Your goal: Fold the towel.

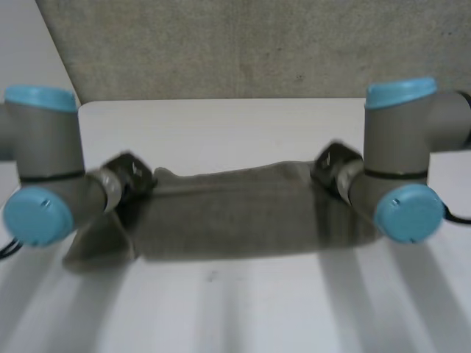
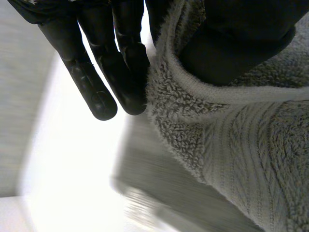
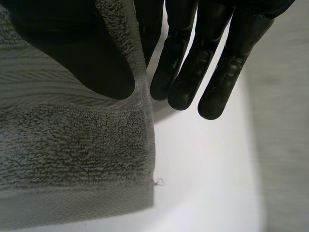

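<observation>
Where it spans the middle of the tabletop (image 1: 221,125), the towel (image 1: 235,213) runs lengthwise from left hand (image 1: 131,175) to right hand (image 1: 330,165), each hand's thumb clamping a short end against straight fingers (image 2: 101,92), neither hand nearer.

From my end this reads as a robotics lab: a bare white desk (image 1: 221,125) mid-frame, grey speckled floor (image 1: 243,44) along the top, left arm (image 1: 48,147) and right arm (image 1: 397,132) at the frame's sides
</observation>
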